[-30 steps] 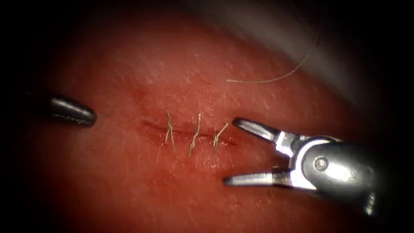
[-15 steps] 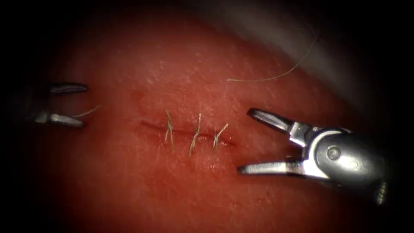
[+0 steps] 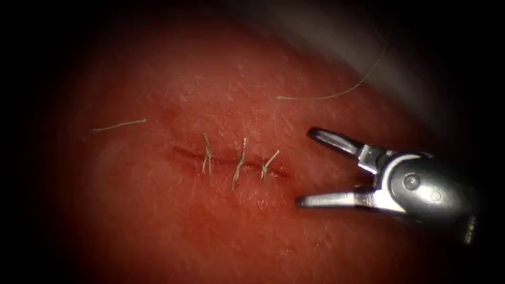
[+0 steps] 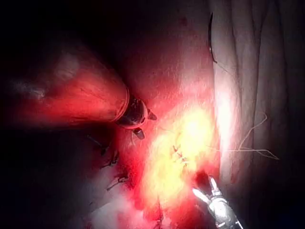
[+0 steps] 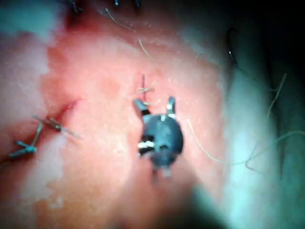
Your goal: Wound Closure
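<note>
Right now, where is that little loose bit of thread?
In the endoscope view the cut end of thread lies loose on the tissue, left of the cut and its three stitches, far from the right end effector.

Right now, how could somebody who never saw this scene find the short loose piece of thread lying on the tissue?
Start at the cut in the middle of the tissue, crossed by three stitches. Go to the cut's left and slightly up: the cut end of thread lies flat there. Unlike the stitches, it crosses no cut; unlike the long thread at upper right, it is short and nearly straight.
</note>
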Robot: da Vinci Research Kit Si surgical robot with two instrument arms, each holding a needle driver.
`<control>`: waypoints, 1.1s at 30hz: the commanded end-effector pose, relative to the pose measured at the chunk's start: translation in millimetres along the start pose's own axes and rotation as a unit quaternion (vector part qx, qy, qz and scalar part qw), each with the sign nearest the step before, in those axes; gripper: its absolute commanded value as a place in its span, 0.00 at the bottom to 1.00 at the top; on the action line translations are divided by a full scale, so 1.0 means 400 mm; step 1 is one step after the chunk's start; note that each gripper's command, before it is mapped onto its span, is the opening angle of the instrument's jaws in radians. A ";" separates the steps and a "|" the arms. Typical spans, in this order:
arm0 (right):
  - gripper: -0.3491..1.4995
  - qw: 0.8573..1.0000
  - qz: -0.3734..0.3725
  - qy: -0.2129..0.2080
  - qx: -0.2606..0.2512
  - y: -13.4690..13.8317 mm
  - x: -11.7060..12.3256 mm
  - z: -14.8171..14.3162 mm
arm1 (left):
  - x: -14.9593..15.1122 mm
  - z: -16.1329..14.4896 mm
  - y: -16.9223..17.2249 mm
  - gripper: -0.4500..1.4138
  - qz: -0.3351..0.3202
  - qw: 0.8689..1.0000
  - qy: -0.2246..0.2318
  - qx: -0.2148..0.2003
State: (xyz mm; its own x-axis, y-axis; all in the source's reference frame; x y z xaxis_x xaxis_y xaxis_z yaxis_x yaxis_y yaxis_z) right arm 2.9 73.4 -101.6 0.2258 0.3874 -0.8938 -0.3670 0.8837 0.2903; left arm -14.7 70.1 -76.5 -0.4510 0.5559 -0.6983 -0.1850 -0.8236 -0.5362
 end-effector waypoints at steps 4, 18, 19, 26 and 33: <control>0.91 0.999 -0.014 -0.042 0.011 0.0024 0.0024 -0.0038 | 0.0089 0.0124 0.0071 0.62 0.003 0.999 0.035 0.017; 0.83 0.995 -0.033 -0.086 0.030 0.0026 0.0075 -0.0069 | 0.0162 0.0328 0.0135 0.58 0.028 0.997 0.061 0.041; 0.83 0.995 -0.033 -0.089 0.031 0.0025 0.0076 -0.0071 | 0.0159 0.0328 0.0126 0.58 0.029 0.997 0.061 0.044; 0.83 0.994 -0.045 -0.096 0.035 0.0024 0.0102 -0.0080 | 0.0102 0.0336 0.0053 0.59 0.038 0.994 0.057 0.087; 0.82 0.994 -0.047 -0.096 0.028 0.0029 0.0105 -0.0079 | 0.0087 0.0335 0.0052 0.60 0.045 0.993 0.056 0.091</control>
State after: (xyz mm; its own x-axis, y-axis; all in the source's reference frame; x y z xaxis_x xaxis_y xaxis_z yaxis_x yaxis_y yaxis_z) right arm -0.1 75.0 -106.5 0.4279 0.3426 -0.8364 -0.2891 0.9286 0.2325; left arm -28.0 69.2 -74.2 -0.3750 0.4764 -0.7952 -0.3086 -0.8731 -0.3775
